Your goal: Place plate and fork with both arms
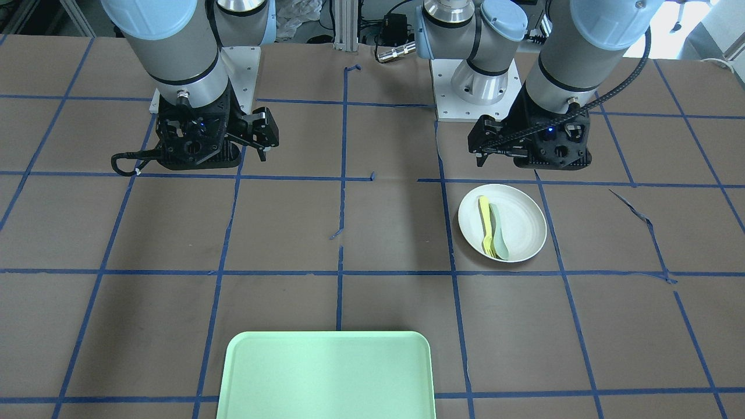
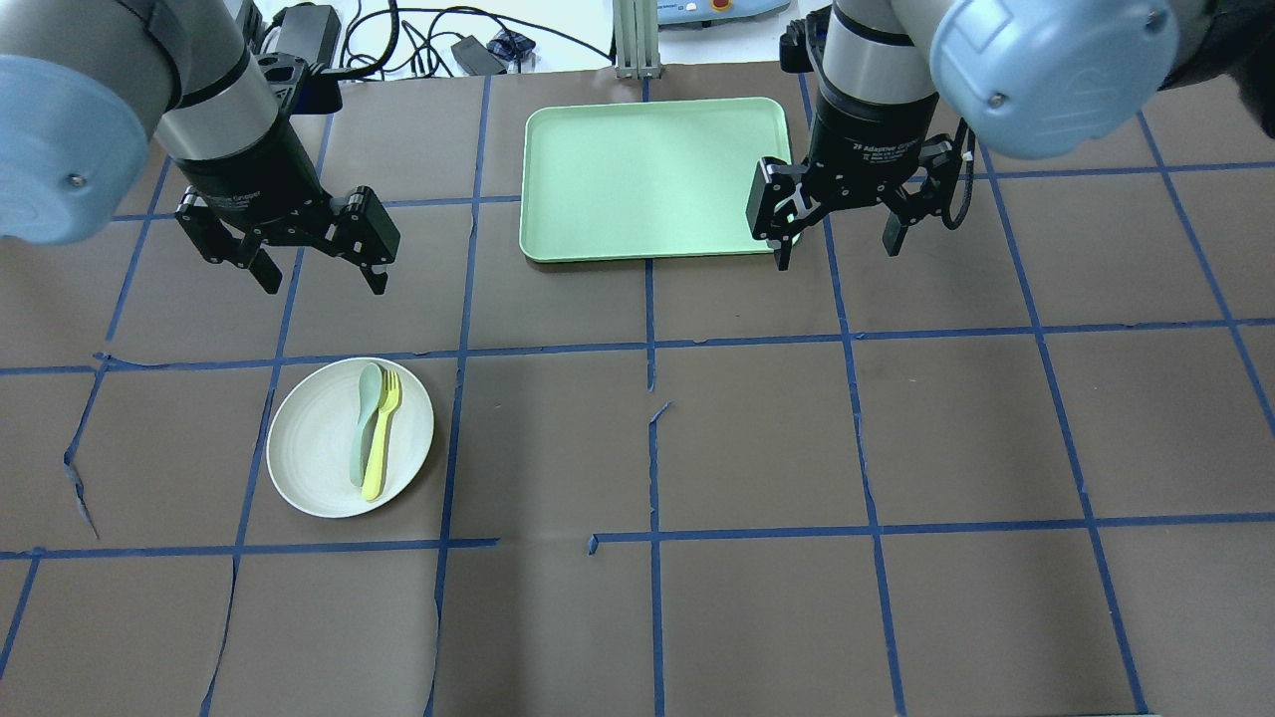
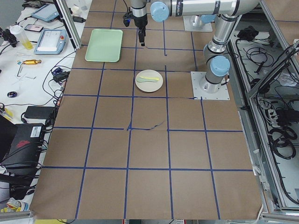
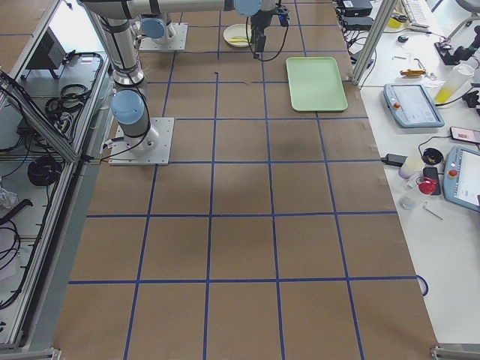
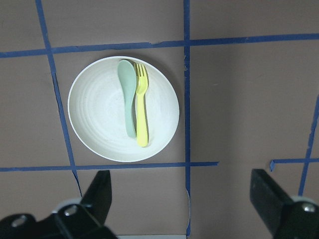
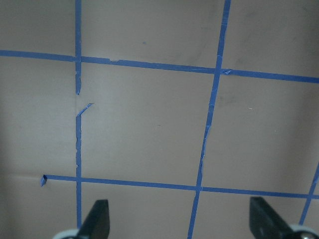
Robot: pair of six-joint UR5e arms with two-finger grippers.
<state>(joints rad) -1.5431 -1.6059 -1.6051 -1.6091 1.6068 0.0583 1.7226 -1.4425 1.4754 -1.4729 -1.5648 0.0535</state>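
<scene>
Overhead view: nothing is placed yet, as I read it. The round white plate (image 2: 314,453) sits on the brown papered surface (image 2: 797,448) on my left side. The slim yellow plastic fork (image 2: 383,438) lies on it, touching a pale grey-green spoon (image 2: 364,423). The mint-green rectangular tray (image 2: 647,169) is well apart from them. I take it for the goal, so the whole job is left. My left pincer (image 2: 324,281) hangs near the plate on its tray side, pointing down, fingers spread and gripping nothing. My right pincer (image 2: 837,251) hovers by the tray's corner, likewise released and bare.

Front-facing view: both arms are held high with the wrists straight down. The plate is just in front of my left pincer.

Left wrist view: the plate fills the upper left, the fork upright beside the spoon. My two fingers are wide apart below it and short of the rim.

Right wrist view: only paper and blue tape lines between my parted fingers.
</scene>
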